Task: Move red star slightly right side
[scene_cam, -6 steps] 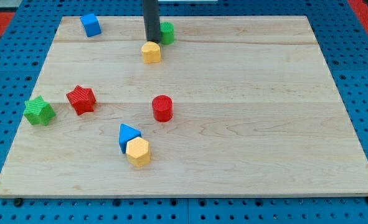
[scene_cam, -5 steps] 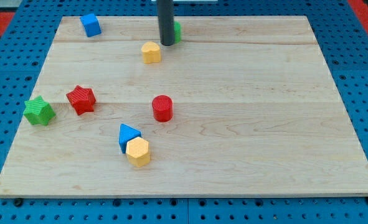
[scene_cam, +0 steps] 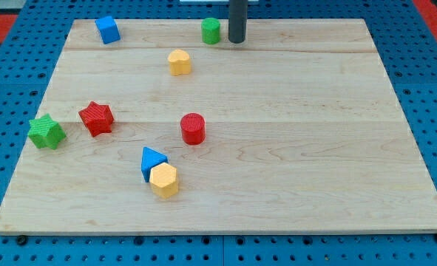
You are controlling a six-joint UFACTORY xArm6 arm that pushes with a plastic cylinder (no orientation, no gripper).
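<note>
The red star [scene_cam: 96, 118] lies on the wooden board [scene_cam: 292, 133] at the view's left, just right of a green star [scene_cam: 46, 131]. My tip [scene_cam: 236, 41] is at the view's top, just right of a green cylinder [scene_cam: 211, 31]. The tip is far from the red star, up and to the right of it, and touches no block.
A blue cube [scene_cam: 107, 29] sits at the top left. A yellow block [scene_cam: 179, 62] lies below the green cylinder. A red cylinder [scene_cam: 193, 128] stands mid-board. A blue triangle [scene_cam: 152, 160] touches a yellow hexagon [scene_cam: 163, 180] at the lower middle.
My tip has moved to the right along the top of the board, from beside the yellow block past the green cylinder. No block but the green cylinder has moved.
</note>
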